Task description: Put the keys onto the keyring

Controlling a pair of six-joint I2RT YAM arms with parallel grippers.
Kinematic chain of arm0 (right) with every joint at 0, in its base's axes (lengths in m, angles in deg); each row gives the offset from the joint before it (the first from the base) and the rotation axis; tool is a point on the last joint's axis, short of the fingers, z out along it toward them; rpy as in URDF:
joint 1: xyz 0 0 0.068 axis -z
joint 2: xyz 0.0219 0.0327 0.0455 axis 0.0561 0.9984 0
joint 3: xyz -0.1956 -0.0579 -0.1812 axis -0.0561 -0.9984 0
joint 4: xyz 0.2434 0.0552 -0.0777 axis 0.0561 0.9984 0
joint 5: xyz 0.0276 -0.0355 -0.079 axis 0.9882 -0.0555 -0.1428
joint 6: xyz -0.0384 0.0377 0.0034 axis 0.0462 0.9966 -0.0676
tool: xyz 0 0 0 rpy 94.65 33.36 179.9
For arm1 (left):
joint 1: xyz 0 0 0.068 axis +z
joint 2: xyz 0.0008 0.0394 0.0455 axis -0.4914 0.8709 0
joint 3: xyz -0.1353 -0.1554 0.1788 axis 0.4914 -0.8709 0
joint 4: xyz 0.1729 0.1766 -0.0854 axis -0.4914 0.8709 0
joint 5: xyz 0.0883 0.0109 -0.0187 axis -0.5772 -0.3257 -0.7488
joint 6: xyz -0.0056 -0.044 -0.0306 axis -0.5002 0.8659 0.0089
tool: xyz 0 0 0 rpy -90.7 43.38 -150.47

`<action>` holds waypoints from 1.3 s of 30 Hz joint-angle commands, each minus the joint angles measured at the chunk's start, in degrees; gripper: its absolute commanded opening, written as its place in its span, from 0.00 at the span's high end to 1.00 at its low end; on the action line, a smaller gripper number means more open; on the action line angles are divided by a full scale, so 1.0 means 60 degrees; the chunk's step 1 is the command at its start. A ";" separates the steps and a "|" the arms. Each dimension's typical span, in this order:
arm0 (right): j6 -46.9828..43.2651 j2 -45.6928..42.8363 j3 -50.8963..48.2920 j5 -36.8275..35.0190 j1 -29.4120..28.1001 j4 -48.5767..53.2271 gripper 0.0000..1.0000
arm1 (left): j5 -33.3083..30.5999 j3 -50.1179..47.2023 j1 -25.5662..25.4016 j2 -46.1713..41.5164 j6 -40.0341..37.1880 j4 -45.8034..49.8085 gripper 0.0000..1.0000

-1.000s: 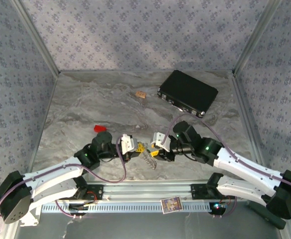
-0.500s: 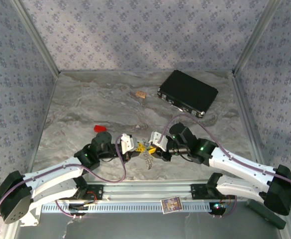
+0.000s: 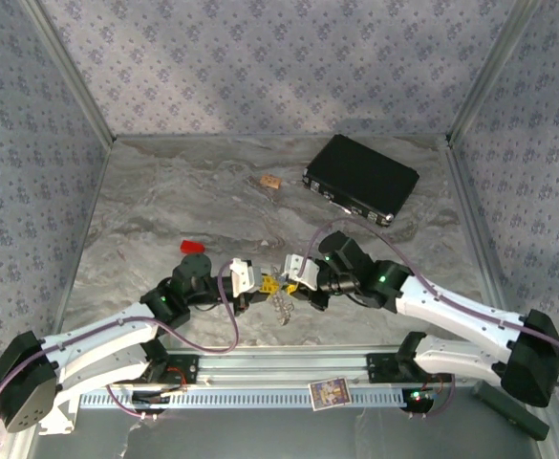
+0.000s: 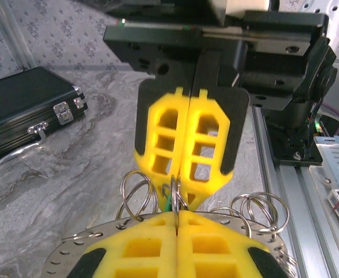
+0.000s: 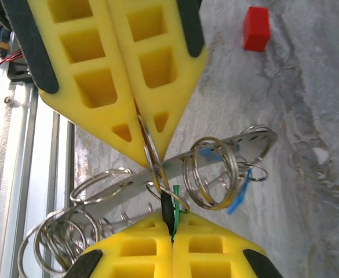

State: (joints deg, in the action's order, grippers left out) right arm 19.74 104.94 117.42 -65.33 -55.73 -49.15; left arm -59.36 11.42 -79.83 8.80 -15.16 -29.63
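The keyring (image 3: 281, 306) is a flat silvery band carrying several small split rings, held up between both grippers near the front rail. My left gripper (image 4: 177, 213) is shut on one split ring (image 5: 149, 145) of it, and the band (image 4: 99, 233) lies just under its fingers. Facing it tip to tip, my right gripper (image 5: 172, 234) is shut on the green key (image 5: 175, 197), whose tip touches that split ring. A blue key (image 5: 239, 194) hangs from another ring on the band (image 5: 251, 141). From above, the left gripper (image 3: 260, 287) and right gripper (image 3: 291, 279) meet.
A black case (image 3: 360, 179) lies at the back right. A red block (image 3: 192, 247) sits just behind the left arm's wrist, and a small tan piece (image 3: 270, 180) lies at the back centre. The metal rail (image 3: 289, 368) runs along the near edge.
My right gripper has closed from partly open to shut on the green key. The left gripper has stayed shut on the ring.
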 commanded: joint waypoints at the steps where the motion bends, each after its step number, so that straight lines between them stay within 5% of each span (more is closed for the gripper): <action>1: -0.0116 0.0183 0.0276 0.0438 -0.0037 0.0498 1.00 | 0.0640 0.0073 -0.0053 -0.0175 -0.0133 -0.0917 1.00; 5: -0.0064 0.0001 0.0248 0.0395 0.0020 0.0355 0.97 | 0.0604 0.0022 -0.0040 -0.0093 -0.0178 -0.1009 1.00; 9: 0.0078 -0.0657 -0.0060 0.0262 0.0205 0.0115 0.71 | 0.0592 0.0008 -0.0039 0.0035 -0.0285 -0.0889 1.00; 12: 0.0162 -0.1145 -0.0337 0.0375 0.0312 -0.0201 0.69 | 0.0602 0.0000 -0.0040 0.0152 -0.0335 -0.0895 1.00; 29: 0.0453 -0.0912 -0.0513 0.1073 0.0319 -0.1232 0.73 | 0.0698 0.0034 -0.0069 0.0200 -0.0381 -0.0923 1.00; 35: 0.0518 -0.0539 -0.0440 0.1372 0.0310 -0.1540 0.82 | 0.0782 0.0058 -0.0083 0.0258 -0.0357 -0.1063 1.00; 39: 0.0359 -0.0489 -0.0302 0.1459 0.0328 -0.1380 1.00 | 0.0437 0.0085 -0.0092 0.0240 -0.0298 -0.0908 1.00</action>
State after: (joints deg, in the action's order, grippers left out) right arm 22.23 101.62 114.62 -57.83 -53.96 -56.96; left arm -57.52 11.07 -79.80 10.41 -16.40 -31.60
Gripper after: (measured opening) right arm 0.047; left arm 0.045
